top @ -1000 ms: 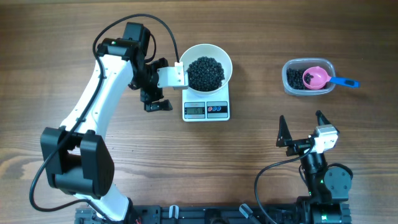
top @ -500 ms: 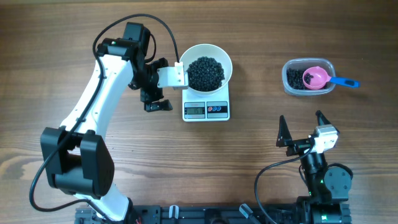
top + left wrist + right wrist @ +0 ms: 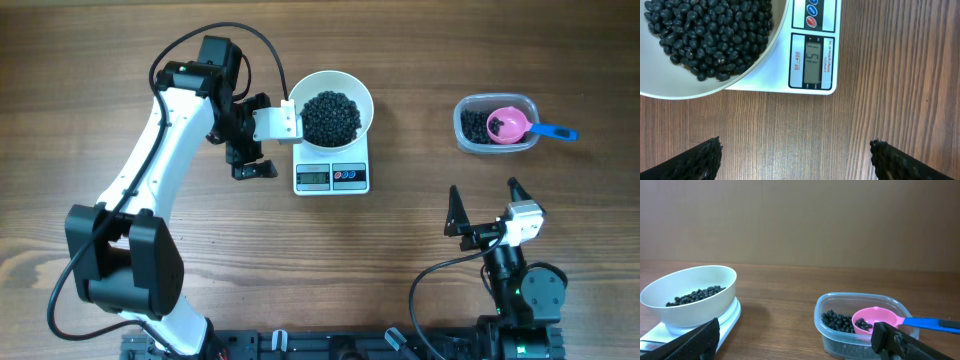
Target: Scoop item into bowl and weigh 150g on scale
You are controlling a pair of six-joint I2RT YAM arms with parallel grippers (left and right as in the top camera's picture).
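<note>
Left wrist view crops the bowl (image 3: 670,80); digits on the scale (image 3: 777,75) read unclearly.

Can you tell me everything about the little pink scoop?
The scoop has a round pink cup and a straight blue handle, and it looks like smooth plastic. It lies inside the clear tub, among the black beans there. Its cup faces up with a few beans in it. The handle sticks out over the tub's right rim. Nothing is holding it.
</note>
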